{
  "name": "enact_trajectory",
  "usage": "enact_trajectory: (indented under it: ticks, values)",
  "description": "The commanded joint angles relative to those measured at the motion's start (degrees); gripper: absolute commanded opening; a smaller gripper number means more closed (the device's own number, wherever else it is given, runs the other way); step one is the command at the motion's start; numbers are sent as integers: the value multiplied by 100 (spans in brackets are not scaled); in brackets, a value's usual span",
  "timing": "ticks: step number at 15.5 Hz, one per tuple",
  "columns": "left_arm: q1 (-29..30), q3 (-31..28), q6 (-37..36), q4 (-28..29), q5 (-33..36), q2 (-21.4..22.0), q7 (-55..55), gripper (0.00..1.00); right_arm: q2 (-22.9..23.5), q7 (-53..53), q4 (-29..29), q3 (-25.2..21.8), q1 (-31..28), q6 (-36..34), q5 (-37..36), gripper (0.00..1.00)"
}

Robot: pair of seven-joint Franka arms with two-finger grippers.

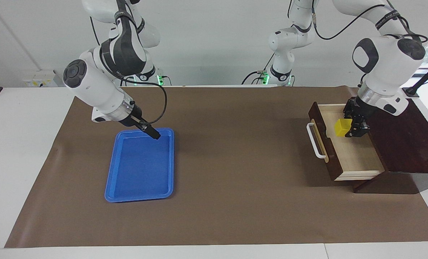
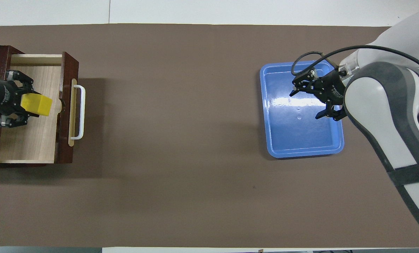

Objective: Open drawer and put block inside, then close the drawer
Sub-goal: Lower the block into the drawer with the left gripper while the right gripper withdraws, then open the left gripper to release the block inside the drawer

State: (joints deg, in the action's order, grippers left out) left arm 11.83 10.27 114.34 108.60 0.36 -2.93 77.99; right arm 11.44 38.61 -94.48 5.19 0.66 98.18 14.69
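Right now I see my left gripper (image 1: 351, 128) clamped on the yellow block (image 1: 341, 128), holding it over the pale interior of the pulled-out drawer (image 1: 354, 154), whose white handle (image 1: 315, 141) faces the middle of the table. My right gripper (image 2: 313, 100) hangs with its fingers spread apart over the blue tray (image 2: 283, 147), at the right arm's end of the brown mat (image 1: 235, 162).

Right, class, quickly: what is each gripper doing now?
Left gripper: shut on the yellow block, over the open drawer.
Right gripper: open, holding nothing, over the blue tray.
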Motion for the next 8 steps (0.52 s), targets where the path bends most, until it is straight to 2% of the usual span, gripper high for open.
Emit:
enact_trajectory:
  ticks: [1, 2, 3, 5, 6, 8]
  values:
    - [267, 63, 465, 600, -89, 205, -161, 0, -299, -1387, -61, 61, -320, -238, -492, 100]
    - [267, 63, 527, 723, -97, 249, -161, 0, -404, -1870, -79, 61, -382, -299, -642, 100]
    - [267, 63, 528, 776, -89, 258, -170, 11, -492, -2223, -70, 61, -443, -352, -765, 100]
    - [285, 54, 528, 768, -89, 249, -153, 74, -764, -2961, -105, 70, -575, -431, -950, 100]
    - [276, 63, 519, 768, -89, 249, -126, 100, -922, -3295, -114, 61, -628, -492, -1003, 100]
    - [224, 63, 414, 567, -89, 197, -65, 100, -1221, -3902, -123, 61, -681, -616, -1143, 100]
